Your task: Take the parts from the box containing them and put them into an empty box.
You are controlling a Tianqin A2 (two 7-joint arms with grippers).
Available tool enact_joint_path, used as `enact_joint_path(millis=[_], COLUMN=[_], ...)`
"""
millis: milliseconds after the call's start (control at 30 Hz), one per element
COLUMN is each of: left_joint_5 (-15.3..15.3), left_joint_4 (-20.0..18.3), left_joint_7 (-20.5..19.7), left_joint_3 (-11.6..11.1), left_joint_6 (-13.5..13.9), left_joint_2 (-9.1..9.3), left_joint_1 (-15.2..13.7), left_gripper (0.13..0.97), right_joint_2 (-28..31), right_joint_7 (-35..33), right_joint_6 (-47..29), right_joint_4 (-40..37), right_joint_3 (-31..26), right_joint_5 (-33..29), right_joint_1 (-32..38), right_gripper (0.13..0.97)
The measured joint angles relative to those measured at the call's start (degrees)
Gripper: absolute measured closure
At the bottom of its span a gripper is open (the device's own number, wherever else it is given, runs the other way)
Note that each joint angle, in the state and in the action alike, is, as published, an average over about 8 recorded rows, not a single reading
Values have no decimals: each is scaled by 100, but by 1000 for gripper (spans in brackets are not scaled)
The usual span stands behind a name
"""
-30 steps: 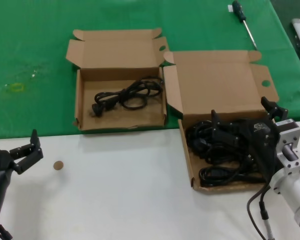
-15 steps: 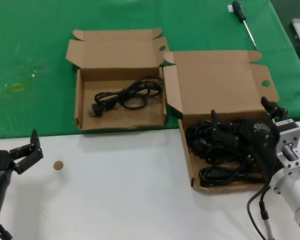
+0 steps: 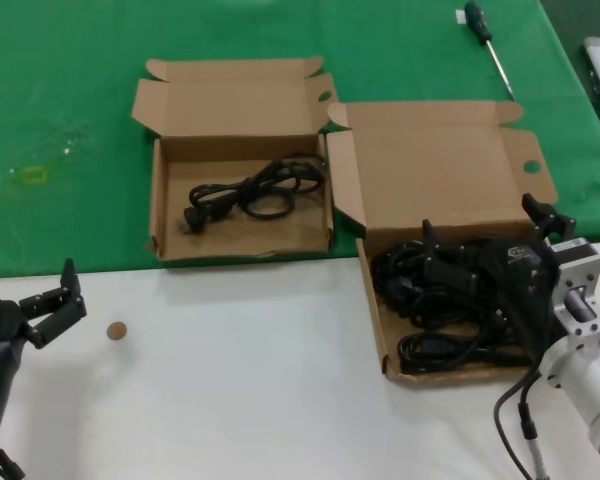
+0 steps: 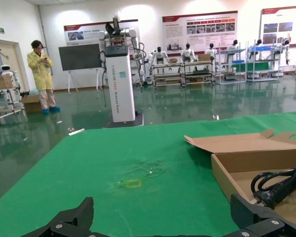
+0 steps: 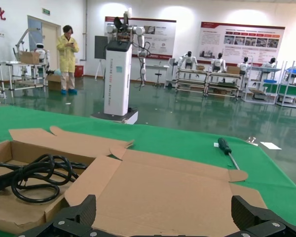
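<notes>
Several black power cords (image 3: 420, 300) lie tangled in the larger cardboard box (image 3: 430, 170) on the right. My right gripper (image 3: 478, 218) hangs open over the back of that pile; in the right wrist view the right gripper (image 5: 164, 207) has the box's lid flap (image 5: 177, 187) beyond its spread fingers. The smaller box (image 3: 158, 205) at left centre holds one looped cord (image 3: 250, 190), which also shows as the cord (image 5: 32, 177) and the cord (image 4: 278, 185). My left gripper (image 3: 48, 295) waits open at the near left, and the left gripper (image 4: 163, 210) faces green cloth.
A black-handled screwdriver (image 3: 485, 40) lies on the green cloth at the far right, also seen as the screwdriver (image 5: 226, 148). A small brown disc (image 3: 116, 330) sits on the white table near the left gripper. The two boxes stand side by side, almost touching.
</notes>
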Motion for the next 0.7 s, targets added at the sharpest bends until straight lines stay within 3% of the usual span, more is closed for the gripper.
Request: enact_joint_path(millis=[700], left_joint_5=[0], left_joint_4=[0], left_joint_7=[0], left_joint_3=[0], left_joint_6=[0], left_joint_2=[0], left_joint_1=[0], left_gripper=[132], right_joint_2=[0], right_joint_7=[0], right_joint_6=[0], right_joint_4=[0], right_joint_3=[0], right_joint_5=[0], right_joint_1=[0], right_gripper=[129])
